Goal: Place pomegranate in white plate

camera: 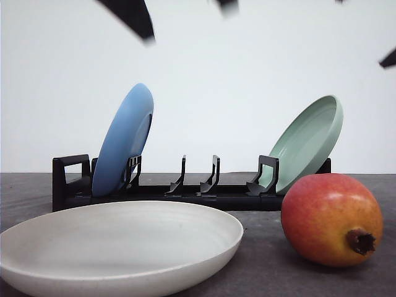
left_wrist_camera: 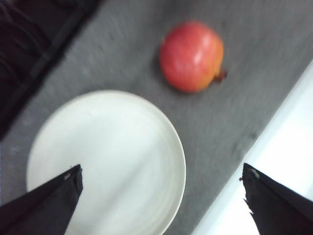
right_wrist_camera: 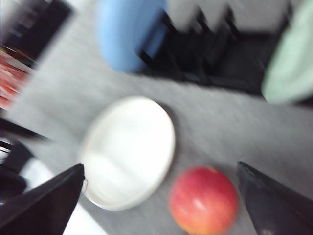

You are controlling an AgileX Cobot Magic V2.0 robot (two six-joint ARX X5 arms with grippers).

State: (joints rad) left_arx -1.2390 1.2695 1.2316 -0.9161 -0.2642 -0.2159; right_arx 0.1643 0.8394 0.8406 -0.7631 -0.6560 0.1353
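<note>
Pomegranate (right_wrist_camera: pixel 204 200) sits beside the white plate (right_wrist_camera: pixel 128 152), well below the spread fingers (right_wrist_camera: pixel 44 203).

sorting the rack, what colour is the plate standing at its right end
Pale mint green plate, seen best in the front view, leaning in the black rack.

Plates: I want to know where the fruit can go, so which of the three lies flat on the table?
The white plate lies flat, left of the pomegranate. The blue plate and mint-green plate stand tilted in the black rack behind.
</note>
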